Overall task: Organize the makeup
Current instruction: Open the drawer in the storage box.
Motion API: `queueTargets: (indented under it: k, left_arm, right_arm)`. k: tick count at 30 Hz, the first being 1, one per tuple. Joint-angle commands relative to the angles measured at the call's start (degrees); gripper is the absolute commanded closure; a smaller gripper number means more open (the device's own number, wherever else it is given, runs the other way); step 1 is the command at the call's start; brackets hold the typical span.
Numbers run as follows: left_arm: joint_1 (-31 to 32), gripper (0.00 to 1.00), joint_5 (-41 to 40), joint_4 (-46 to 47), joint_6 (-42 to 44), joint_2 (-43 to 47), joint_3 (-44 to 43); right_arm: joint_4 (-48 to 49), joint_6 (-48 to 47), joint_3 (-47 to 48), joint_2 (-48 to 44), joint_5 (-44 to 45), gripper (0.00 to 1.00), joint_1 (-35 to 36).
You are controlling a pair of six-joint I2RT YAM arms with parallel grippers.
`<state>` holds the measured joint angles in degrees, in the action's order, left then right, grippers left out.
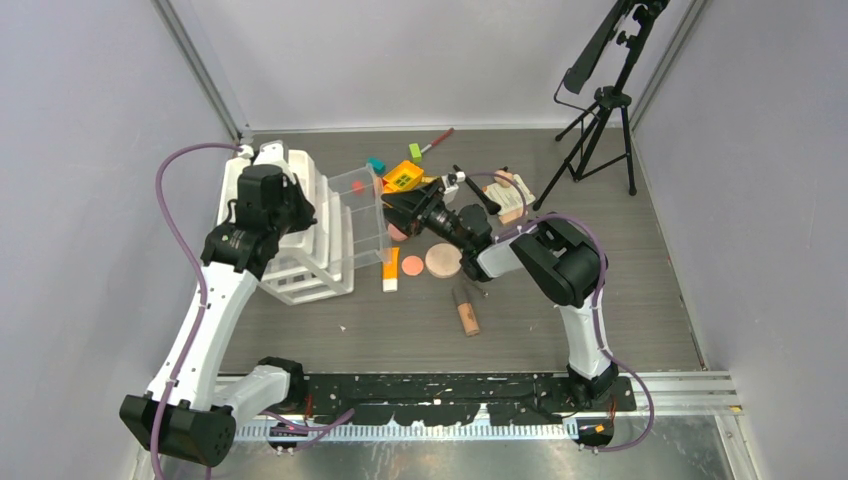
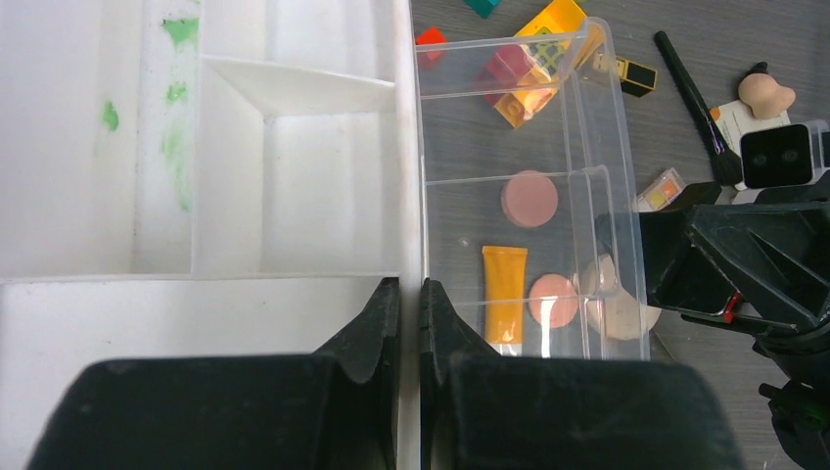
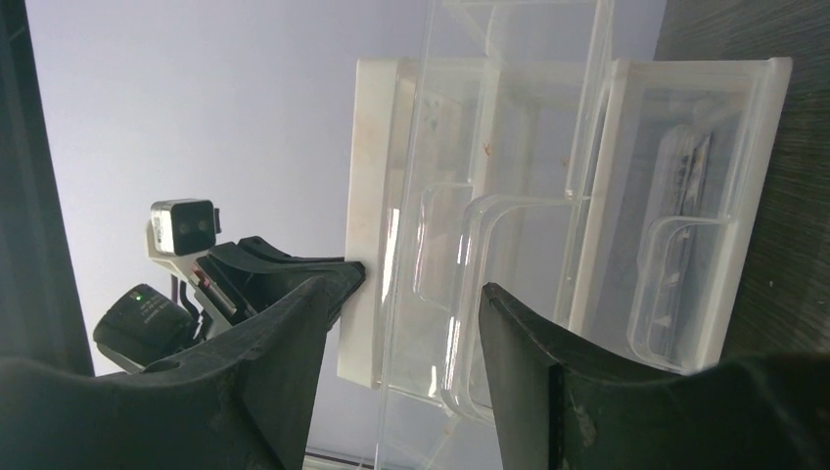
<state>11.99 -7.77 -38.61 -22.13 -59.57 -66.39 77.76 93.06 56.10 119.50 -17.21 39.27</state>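
Watching the right gripper [image 3: 411, 286], I see its fingers apart, straddling the clear drawer's [image 3: 509, 196] front, while the left gripper [image 2: 410, 289] is pinched together on the white organizer's [image 2: 294, 176] wall just beside that drawer. A crooked pull, I judge, could jam the drawer or wrench the organizer from that pinch. The orange tube [image 1: 391, 269], pink compact [image 1: 412, 265] and peach compact [image 1: 443, 261] lie just beside the drawer, the beige tube [image 1: 466, 311] farther from it. Only the top camera shows them all; only the right wrist view shows the straddle.
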Motion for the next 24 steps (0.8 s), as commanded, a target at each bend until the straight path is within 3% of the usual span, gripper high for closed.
queueTargets:
  k: [1,7,24]
  left_arm:
    - [-0.2,1.00,-2.2,2.7,3.4,0.6,-1.9]
    - [-0.2,1.00,-0.2,1.9,4.3,-2.0,-2.4]
    - [-0.2,1.00,-2.1,-1.5,8.7,-3.7,-4.0]
  right_arm:
    - [1.9,-2.7,0.3,-1.4,1.4,0.37,-0.4]
    - [-6.0,-8.1,0.5,-1.6,0.3,0.37,-0.4]
    - [-50.1,-37.5,0.9,-19.7,15.0,0.37,-0.4]
